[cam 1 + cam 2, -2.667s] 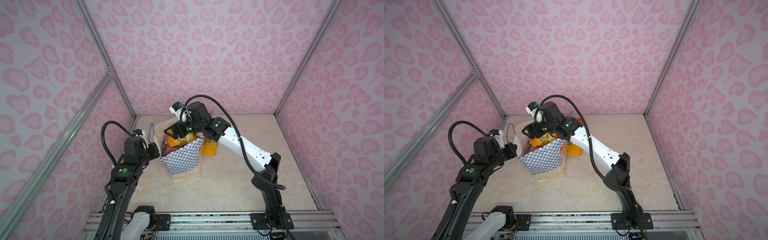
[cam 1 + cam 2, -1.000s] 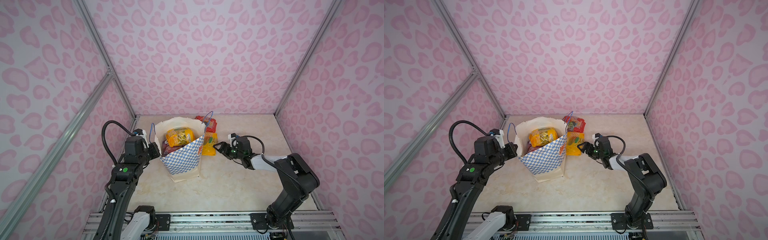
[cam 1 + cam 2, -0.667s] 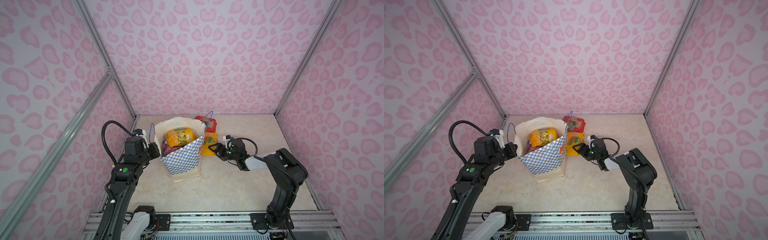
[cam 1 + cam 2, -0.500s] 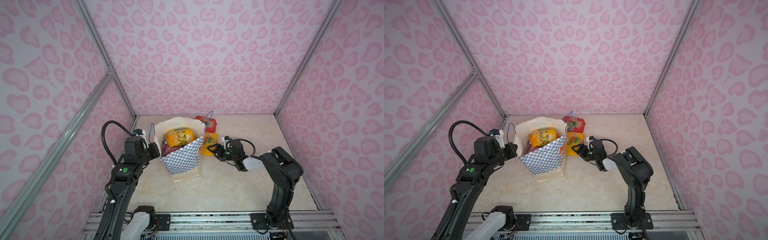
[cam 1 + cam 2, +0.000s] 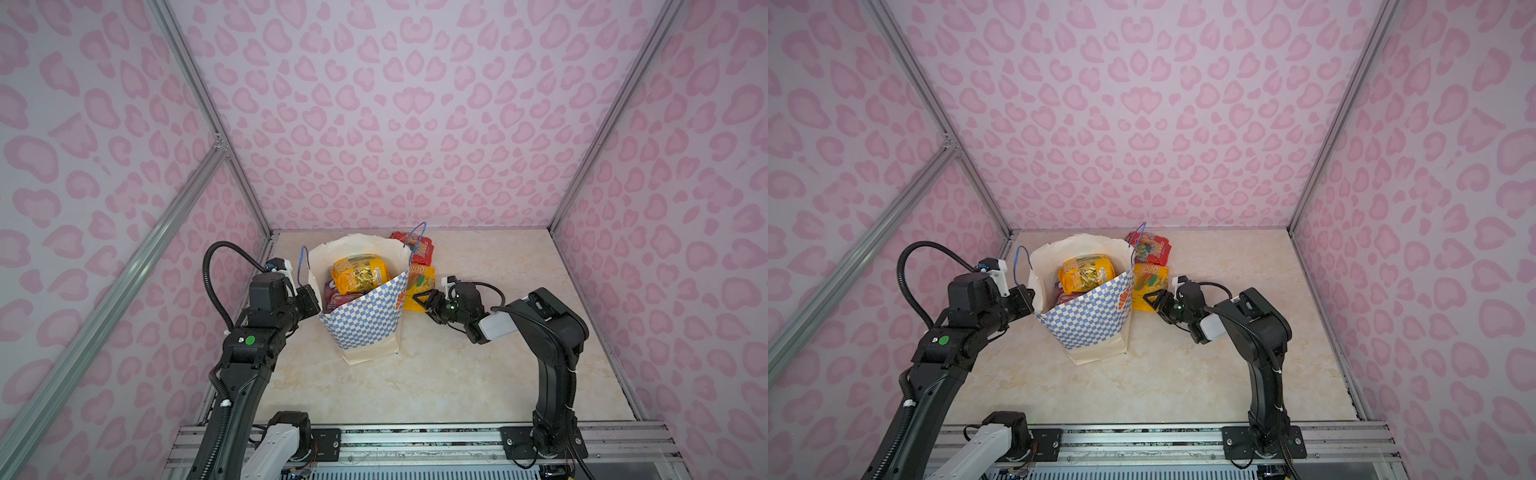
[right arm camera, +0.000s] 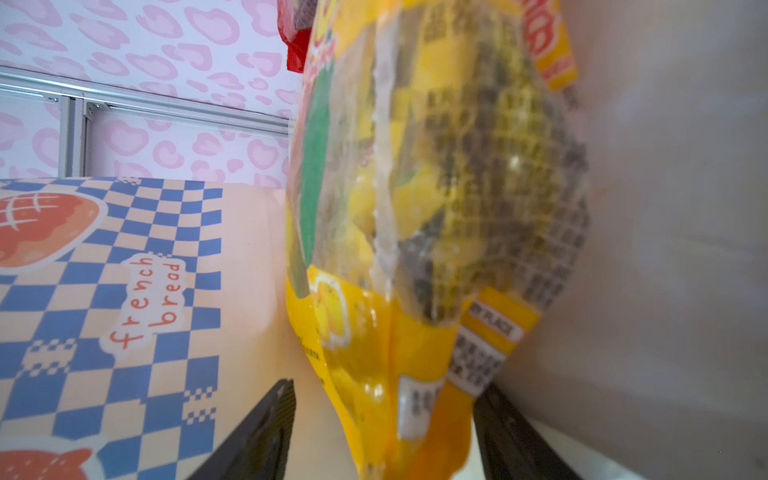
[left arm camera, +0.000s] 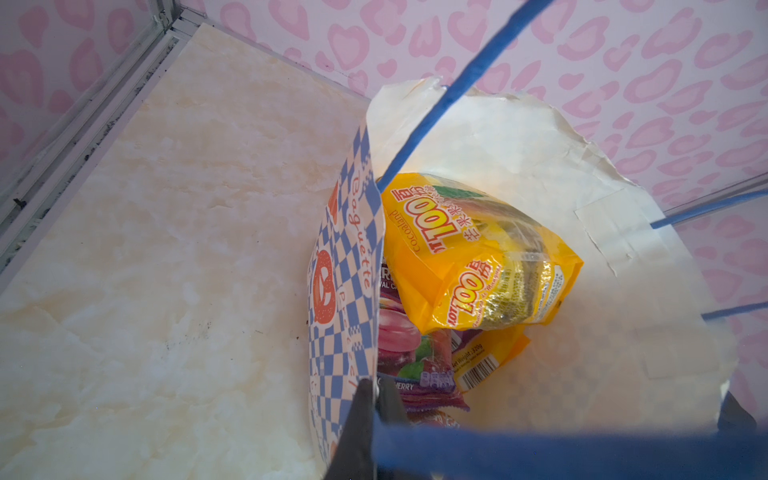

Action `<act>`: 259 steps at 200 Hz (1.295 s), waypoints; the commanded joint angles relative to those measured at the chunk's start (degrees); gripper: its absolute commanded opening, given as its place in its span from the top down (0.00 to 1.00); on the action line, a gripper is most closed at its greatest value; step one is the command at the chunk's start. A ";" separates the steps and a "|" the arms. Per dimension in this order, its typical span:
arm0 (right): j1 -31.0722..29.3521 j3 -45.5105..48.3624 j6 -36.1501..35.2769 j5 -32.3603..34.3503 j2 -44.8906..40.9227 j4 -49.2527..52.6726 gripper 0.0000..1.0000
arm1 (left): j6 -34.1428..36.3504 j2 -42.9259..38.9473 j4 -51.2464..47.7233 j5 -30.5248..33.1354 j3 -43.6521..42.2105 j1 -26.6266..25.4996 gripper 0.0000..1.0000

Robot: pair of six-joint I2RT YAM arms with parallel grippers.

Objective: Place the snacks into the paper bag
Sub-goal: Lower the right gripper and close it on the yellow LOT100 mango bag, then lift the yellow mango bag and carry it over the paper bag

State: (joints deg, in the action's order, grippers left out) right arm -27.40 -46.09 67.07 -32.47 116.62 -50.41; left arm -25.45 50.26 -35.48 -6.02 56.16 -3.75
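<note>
Left gripper [image 5: 316, 300]: mine, pinched shut on the paper bag's [image 5: 365, 328] left rim.
Paper bag: upright, mouth up; top yellow packet [image 5: 359, 277] lies crosswise inside.
Loose yellow packet [image 5: 419, 286]: just right of the bag, long axis front-to-back, near end between my right gripper's [image 5: 424, 301] parted jaws.
Surface: beige marbled tabletop [image 5: 415, 386]; pink heart-print walls [image 5: 395, 104].

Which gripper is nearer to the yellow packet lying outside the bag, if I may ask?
Right. The right gripper straddles one end of the yellow packet; the left gripper pinches the paper bag rim on the opposite side.
</note>
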 commanded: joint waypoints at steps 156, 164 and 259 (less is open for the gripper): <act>0.82 -1.25 -1.43 -0.95 -0.80 -3.66 0.85 | 0.09 -0.33 1.48 0.22 0.02 0.06 0.92; 0.96 -1.19 -1.71 -0.93 -1.33 -3.56 0.87 | 0.14 -0.32 1.54 0.22 0.04 0.06 0.92; 2.84 -0.19 -11.63 0.47 -17.59 13.17 1.00 | 0.09 -0.22 1.55 0.13 0.06 0.06 0.92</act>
State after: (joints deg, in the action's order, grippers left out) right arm -24.53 -45.65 62.13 -32.69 103.77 -43.13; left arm -25.45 50.11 -35.51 -6.00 56.16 -3.75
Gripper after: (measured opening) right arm 0.049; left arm 0.086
